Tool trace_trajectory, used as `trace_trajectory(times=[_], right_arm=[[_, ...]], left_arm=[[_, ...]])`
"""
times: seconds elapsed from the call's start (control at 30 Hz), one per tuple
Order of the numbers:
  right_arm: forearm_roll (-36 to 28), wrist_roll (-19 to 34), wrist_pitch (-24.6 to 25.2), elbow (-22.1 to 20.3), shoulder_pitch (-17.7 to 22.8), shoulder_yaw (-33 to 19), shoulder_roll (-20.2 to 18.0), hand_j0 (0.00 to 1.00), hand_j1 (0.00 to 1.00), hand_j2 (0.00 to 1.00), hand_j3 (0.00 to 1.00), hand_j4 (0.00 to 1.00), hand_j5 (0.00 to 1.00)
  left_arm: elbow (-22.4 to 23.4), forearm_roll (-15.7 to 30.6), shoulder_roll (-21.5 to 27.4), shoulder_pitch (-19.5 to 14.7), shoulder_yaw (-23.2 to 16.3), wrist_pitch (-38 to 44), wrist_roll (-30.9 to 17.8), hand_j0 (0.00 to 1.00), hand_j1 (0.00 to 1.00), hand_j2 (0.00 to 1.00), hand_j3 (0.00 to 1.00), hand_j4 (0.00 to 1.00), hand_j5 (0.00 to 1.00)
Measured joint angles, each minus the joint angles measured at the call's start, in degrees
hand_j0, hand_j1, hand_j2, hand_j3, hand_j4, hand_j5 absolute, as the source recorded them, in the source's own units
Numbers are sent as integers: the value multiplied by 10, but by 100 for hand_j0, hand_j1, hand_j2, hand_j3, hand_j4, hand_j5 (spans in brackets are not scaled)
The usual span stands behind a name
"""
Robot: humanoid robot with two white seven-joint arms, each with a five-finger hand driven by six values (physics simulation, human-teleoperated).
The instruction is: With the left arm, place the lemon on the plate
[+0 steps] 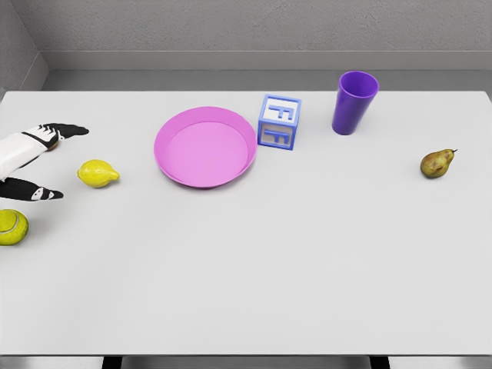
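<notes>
At the far left the left hand (34, 161) reaches in over the bench (307, 269), its dark fingers (65, 130) spread wide and holding nothing; one group points out above, another lies lower, with a gap between them that faces the lemon. Below it, at the edge of the view, sits a tennis ball (11, 227), fuzzy and yellow-green, partly cut off.

The lemon (98, 174) lies on the bench just beside the open hand, to its right, and near the left rim of the plate without touching it. It looks light and firm, a smooth oval with a small nub at each end. Its rounded, waxy skin could slip or roll, so the best hold is probably across its fat middle, fingers on one side and thumb on the other, not on the tapering tips.

The plate (171, 165) is pink, round and shallow, with a raised rim, likely hard plastic. Right of it, touching or almost touching the rim, stands a blue and white letter block (278, 122), square-edged. Further on is a purple cup (354, 102), upright and tapered. Well apart, near the right edge, lies a brownish pear (437, 163) with a short stem.

The right hand is not in view.
</notes>
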Motion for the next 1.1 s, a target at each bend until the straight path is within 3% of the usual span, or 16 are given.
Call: trace_trajectory(times=[0.2, 0.33, 0.43, 0.47, 0.53, 0.67, 0.73, 1.1], right_arm=[[0, 0, 0, 1, 0, 1, 0, 100, 100, 100, 100, 100, 100], [0, 0, 0, 1, 0, 1, 0, 100, 100, 100, 100, 100, 100], [0, 0, 0, 1, 0, 1, 0, 100, 100, 100, 100, 100, 100], [0, 0, 0, 1, 0, 1, 0, 100, 100, 100, 100, 100, 100], [0, 0, 0, 1, 0, 1, 0, 100, 100, 100, 100, 100, 100], [0, 0, 0, 1, 0, 1, 0, 100, 100, 100, 100, 100, 100], [0, 0, 0, 1, 0, 1, 0, 100, 100, 100, 100, 100, 100], [0, 0, 0, 1, 0, 1, 0, 100, 100, 100, 100, 100, 100]], left_arm=[[2, -4, 0, -1, 1, 0, -4, 100, 100, 100, 100, 100, 100], [4, -23, -34, -4, 25, 0, -96, 100, 100, 100, 100, 100, 100], [10, -38, -51, -13, 33, 0, -136, 100, 100, 100, 100, 100, 100], [18, -45, -54, -34, 31, 0, -143, 100, 100, 100, 100, 100, 100], [36, -64, -58, -69, 20, 0, -151, 100, 100, 100, 100, 100, 100], [54, -101, -61, -87, -3, 0, -158, 100, 100, 100, 100, 100, 100], [63, -117, -61, -120, -25, 0, -159, 100, 100, 100, 100, 100, 100], [98, -170, -70, -170, -91, 0, -160, 100, 100, 100, 100, 100, 100]])
